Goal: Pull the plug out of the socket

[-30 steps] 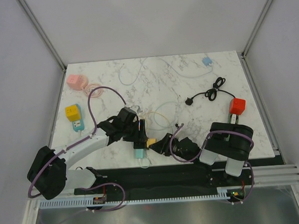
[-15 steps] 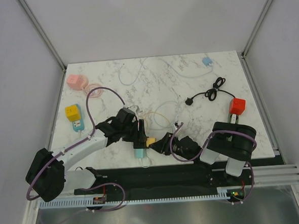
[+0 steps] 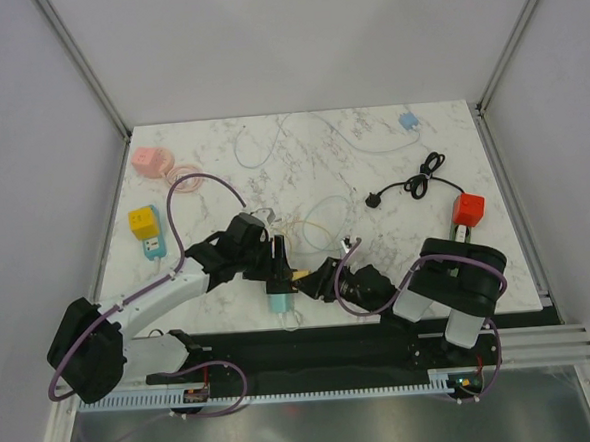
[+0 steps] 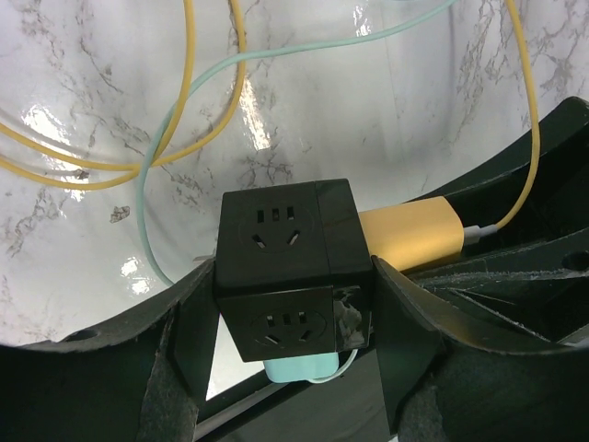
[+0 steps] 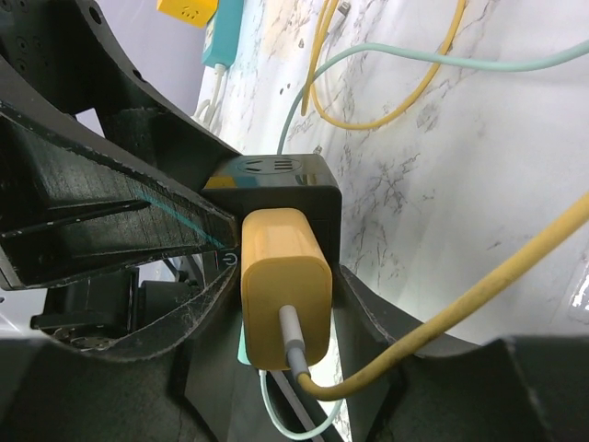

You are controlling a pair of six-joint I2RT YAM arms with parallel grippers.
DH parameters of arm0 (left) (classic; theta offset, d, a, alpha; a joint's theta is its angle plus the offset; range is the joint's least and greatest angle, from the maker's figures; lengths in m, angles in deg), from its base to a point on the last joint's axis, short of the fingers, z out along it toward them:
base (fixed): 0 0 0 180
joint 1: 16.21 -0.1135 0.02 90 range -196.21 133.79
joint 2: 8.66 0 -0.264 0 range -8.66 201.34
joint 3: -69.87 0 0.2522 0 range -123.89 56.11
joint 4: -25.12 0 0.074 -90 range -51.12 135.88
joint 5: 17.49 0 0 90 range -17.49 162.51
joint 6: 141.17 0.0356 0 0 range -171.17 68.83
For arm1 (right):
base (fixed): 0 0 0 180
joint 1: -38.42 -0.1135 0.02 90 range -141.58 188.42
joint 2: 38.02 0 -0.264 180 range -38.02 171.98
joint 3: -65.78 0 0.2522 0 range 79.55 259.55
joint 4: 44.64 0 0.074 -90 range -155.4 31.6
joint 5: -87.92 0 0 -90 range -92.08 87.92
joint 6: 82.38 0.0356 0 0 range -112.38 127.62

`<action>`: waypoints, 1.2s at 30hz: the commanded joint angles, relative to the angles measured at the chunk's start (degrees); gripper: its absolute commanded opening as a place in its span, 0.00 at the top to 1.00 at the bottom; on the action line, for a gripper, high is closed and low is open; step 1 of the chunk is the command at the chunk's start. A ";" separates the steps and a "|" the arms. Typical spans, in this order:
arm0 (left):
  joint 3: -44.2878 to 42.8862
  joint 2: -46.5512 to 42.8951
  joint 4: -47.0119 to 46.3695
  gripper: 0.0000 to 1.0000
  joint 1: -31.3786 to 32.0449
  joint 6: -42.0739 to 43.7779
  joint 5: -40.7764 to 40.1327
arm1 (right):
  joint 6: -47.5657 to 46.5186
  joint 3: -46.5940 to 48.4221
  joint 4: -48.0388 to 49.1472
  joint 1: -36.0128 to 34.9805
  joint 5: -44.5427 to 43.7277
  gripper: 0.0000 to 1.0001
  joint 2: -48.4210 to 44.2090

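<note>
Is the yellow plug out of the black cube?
No, the yellow plug sits flush against the side of the black cube.

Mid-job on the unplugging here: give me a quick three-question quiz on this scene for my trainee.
1. Multiple choice: what is the left gripper clamped on?
A) the black socket cube
B) the red cube
C) the black cable

2. True or false: the yellow plug, which sits between the fingers of the right gripper, is already out of the black socket cube.

3. Fill in: a second plug sits in another face of the black socket cube; its colour is ____.

Key: 1 A; 2 false, it sits flush against the cube's face; 3 teal.
</note>
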 commanded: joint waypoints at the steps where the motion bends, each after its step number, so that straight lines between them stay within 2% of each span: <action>1: 0.54 -2.39 -3.10 0.98 0.38 -2.44 3.40 | -1.94 1.51 7.68 0.63 0.89 0.49 0.85; 4: 0.80 -2.30 -3.18 0.98 0.38 -2.45 3.49 | -2.12 1.25 9.88 0.64 1.34 0.52 1.73; 5: 0.89 -2.30 -3.18 0.98 0.38 -2.53 3.49 | -2.12 0.90 10.49 0.81 1.16 0.57 1.82; 7: 0.98 -2.22 -3.01 0.98 0.38 -2.36 3.23 | -1.94 0.38 10.50 1.07 0.64 0.67 1.91; 8: 1.07 -2.30 -3.01 0.98 0.38 -2.27 3.14 | -1.85 -0.24 10.32 1.25 0.37 0.79 1.56; 11: 1.33 -2.30 -2.48 0.98 0.38 -2.18 2.44 | -1.24 -1.91 9.97 1.95 -0.86 1.00 0.77; 19: 0.81 -1.69 1.03 0.98 0.47 -0.16 -3.45 | 1.66 -5.34 6.28 5.29 -1.57 1.00 -3.98; 25: -0.69 -1.69 3.84 0.98 0.47 1.42 -5.82 | 2.37 -8.76 5.41 10.91 3.61 1.00 -8.72; 31: -2.44 -1.95 5.43 0.98 0.47 2.48 -7.93 | -0.88 -9.73 -5.57 13.82 4.86 1.00 -17.50; 36: -3.06 -2.74 5.87 0.98 0.47 2.48 -7.85 | -4.39 -9.04 -17.60 15.31 5.29 1.00 -28.31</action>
